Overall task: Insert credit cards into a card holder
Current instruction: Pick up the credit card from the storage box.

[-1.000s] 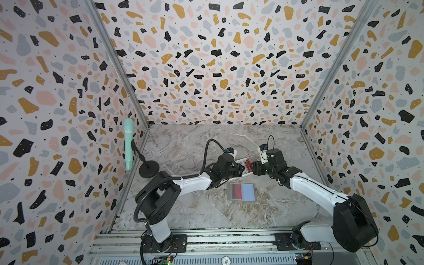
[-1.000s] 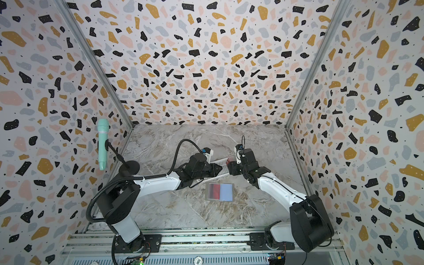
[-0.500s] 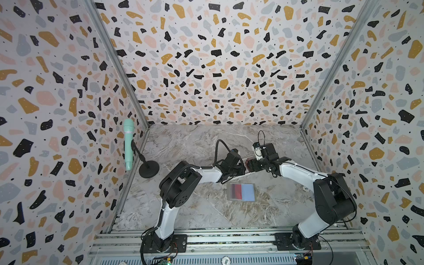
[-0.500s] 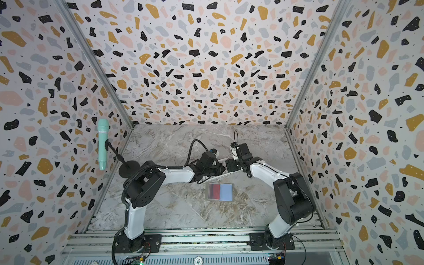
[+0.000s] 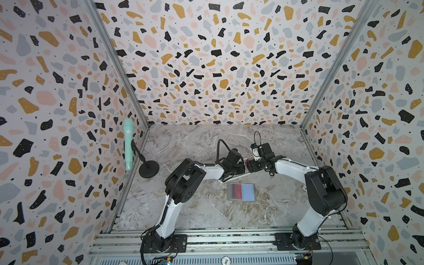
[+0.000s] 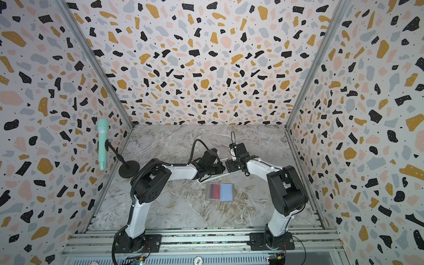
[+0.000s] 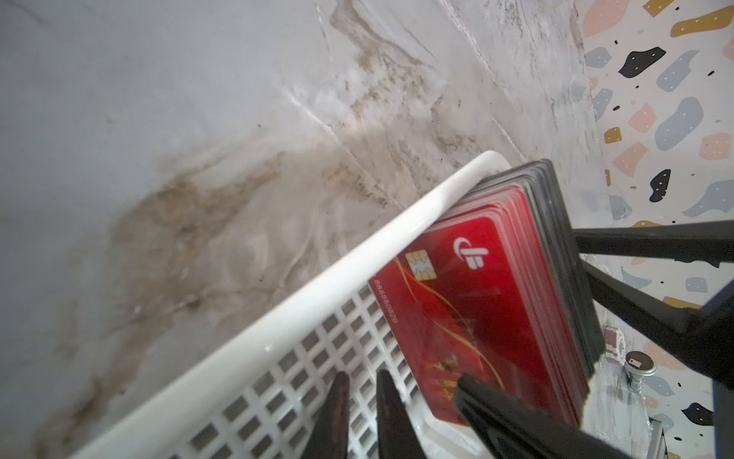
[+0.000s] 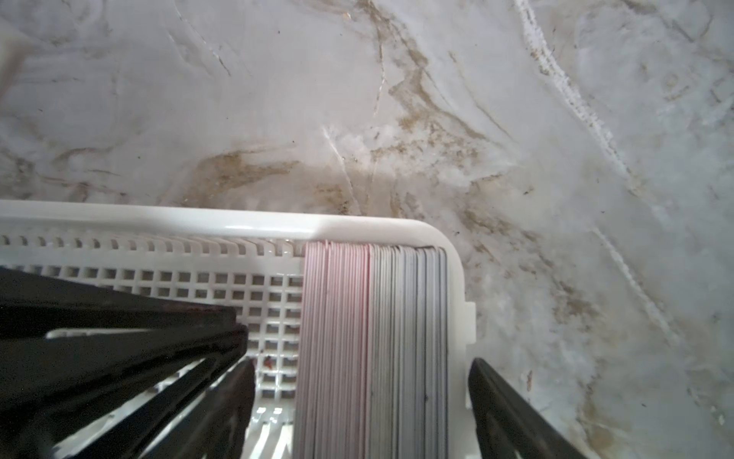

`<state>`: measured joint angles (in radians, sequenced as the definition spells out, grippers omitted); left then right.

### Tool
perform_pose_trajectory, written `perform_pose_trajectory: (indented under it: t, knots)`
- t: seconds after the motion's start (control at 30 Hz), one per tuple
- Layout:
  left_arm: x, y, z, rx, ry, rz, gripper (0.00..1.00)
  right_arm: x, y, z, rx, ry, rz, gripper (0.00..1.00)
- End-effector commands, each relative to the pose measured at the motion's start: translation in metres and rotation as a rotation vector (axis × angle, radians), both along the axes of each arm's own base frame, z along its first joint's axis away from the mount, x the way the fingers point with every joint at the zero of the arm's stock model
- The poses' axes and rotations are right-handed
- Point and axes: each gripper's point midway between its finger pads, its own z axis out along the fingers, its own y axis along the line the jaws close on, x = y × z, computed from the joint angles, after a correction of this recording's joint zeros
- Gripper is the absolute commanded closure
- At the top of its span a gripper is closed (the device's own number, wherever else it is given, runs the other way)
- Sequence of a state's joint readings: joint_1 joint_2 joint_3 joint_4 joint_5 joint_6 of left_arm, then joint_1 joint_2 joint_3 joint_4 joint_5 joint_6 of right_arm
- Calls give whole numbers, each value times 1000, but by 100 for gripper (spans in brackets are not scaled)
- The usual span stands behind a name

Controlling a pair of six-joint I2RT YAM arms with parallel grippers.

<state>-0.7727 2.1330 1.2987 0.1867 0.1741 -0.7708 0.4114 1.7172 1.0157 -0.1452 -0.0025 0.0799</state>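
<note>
My left gripper point(image 7: 362, 375), fingers nearly together and empty, sits inside the white basket point(image 7: 278, 314) (bracing it, I judge). Nearer lies the open card holder point(image 5: 241, 192). At the basket's right end my right gripper point(image 8: 361, 361) spreads wide astride the upright credit cards point(image 8: 337, 337), ready to pinch one.

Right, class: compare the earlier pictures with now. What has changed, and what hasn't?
Both arms folded up at the elbows, bringing the left claw and right claw closer together over the basket. The right claw now stands open astride the credit cards. Card holder and microphone stayed put.
</note>
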Motion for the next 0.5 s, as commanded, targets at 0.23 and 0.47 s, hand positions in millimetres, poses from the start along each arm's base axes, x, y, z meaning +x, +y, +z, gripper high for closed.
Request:
perform_pose_trajectory:
  t: [0.23,0.47]
  knots:
    - [0,0,-3,-8,13,-5,83,6,-9,5,-37,-15,-28,22]
    - [-1,-1,-4,-27,21,0,83,7,-12,15,-37,-42,-42,24]
